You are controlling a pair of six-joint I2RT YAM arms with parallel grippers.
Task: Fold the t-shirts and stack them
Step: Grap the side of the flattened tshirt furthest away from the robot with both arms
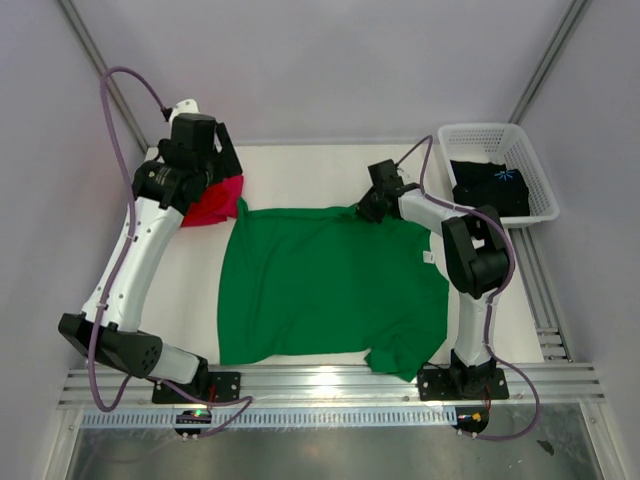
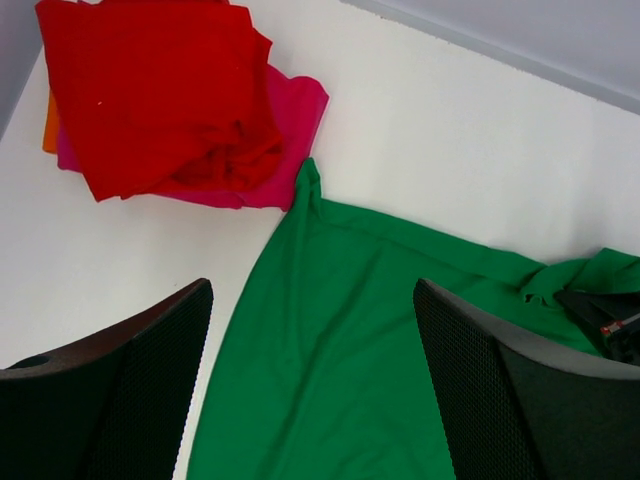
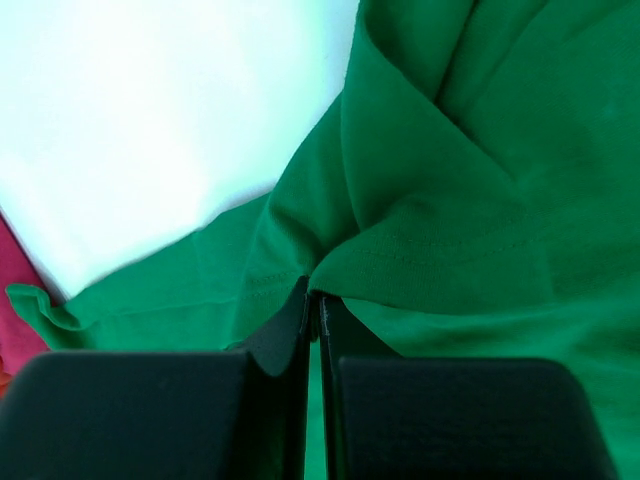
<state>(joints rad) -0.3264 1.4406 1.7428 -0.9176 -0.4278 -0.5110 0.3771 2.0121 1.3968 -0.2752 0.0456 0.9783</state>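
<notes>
- Well, our left gripper (image 2: 312,292) hangs wide open and empty by the red t-shirt (image 2: 160,90), stacked on the magenta t-shirt (image 2: 295,110) at ten o'clock.
- We see the green t-shirt (image 1: 320,290) spread mid-table for folding.
- Our right gripper (image 3: 312,300) is clamped on its twelve-o'clock edge, likely to fold it.
- The black t-shirt (image 1: 490,185) sits in the basket (image 1: 495,132) at two o'clock.

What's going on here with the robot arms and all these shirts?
Two robot arms are folding t-shirts. A green t-shirt lies spread on the table. The right gripper pinches its far edge, jaws shut on the cloth. The left gripper hangs open above the shirt's far left corner, holding nothing. Next to that corner, a red t-shirt sits on a pink t-shirt. A black t-shirt lies in the white basket on the right.
</notes>
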